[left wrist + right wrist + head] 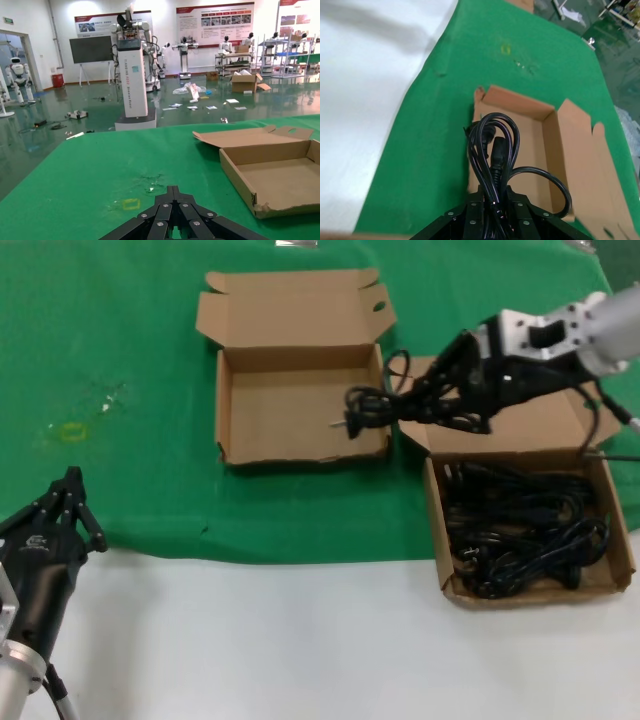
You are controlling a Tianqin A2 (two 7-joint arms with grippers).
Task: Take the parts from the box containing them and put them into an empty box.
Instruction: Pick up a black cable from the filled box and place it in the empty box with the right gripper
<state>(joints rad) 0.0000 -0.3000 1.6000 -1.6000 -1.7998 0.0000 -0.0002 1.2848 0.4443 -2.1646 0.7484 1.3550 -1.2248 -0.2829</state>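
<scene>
While the right gripper [440,395] clamps a looped black rubbery power cord bundle [395,405] at the empty brown cardboard box's [300,445] three-o'clock wall, the limp, light loops sag; mid-bundle suits gripping. Remaining cords fill the second brown box [440,530]. Left gripper [70,510] idles, pinched narrow.

Black power cords [520,525] — brown cardboard boxes [300,415] on a green cloth [120,360] — white table [300,640].

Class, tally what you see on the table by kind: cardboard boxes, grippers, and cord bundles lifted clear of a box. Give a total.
Cardboard boxes: 2 (empty box, full box)
Grippers: 2 (left gripper, right gripper)
Lifted cord bundle: 1
Total: 5
</scene>
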